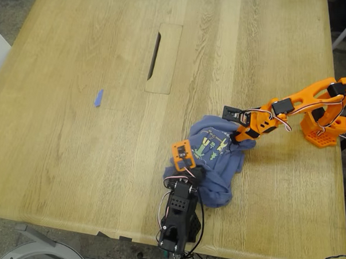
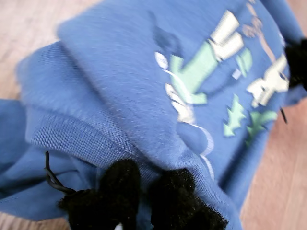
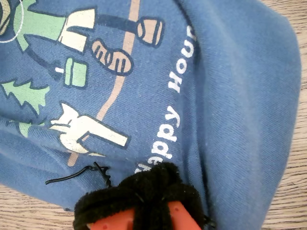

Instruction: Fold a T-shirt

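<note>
The slate-blue T-shirt (image 1: 220,174) lies crumpled in a small heap on the wooden table, near the front edge toward the exterior view's right, with its green-yellow print (image 1: 209,145) facing up. My first gripper (image 1: 188,167), on the black arm at the front, is shut on a fold of the shirt near the ribbed collar (image 2: 62,139); its black padded fingers (image 2: 115,191) pinch the cloth. My second gripper (image 1: 239,134), on the orange arm from the right, is shut on the shirt's edge beside the white lettering (image 3: 168,124); its black pad (image 3: 144,189) presses on the cloth.
A small blue tape strip (image 1: 98,97) lies toward the exterior view's left. A long cut-out panel with a slot (image 1: 163,57) sits at the table's middle back. The orange arm's base (image 1: 322,133) stands at the right edge. The table's front edge (image 1: 100,228) runs close behind the black arm.
</note>
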